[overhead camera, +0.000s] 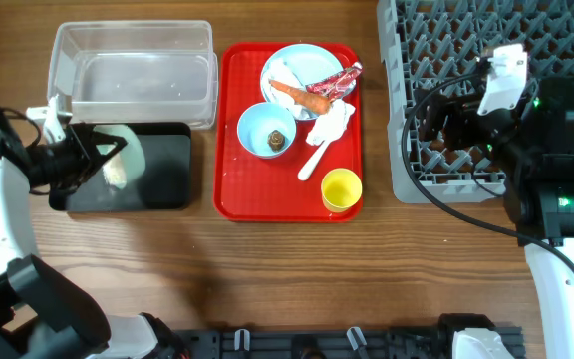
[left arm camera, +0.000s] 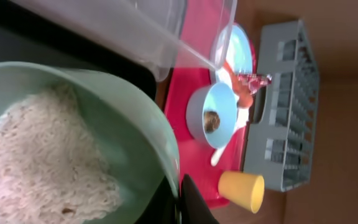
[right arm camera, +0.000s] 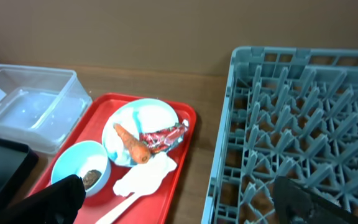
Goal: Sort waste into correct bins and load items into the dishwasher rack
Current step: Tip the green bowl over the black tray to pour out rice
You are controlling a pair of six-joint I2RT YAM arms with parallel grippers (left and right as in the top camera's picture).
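Wooden table, left tool holding mint-green bowl tilted over black tray

Wooden table: clear tub, black tray, red tray, grey rack.

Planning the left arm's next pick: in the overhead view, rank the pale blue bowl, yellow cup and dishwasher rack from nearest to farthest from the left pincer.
From the left pincer, holding the mint-green bowl:
1. pale blue bowl, left part of the red tray.
2. yellow cup, tray's near right corner.
3. dishwasher rack, far right.
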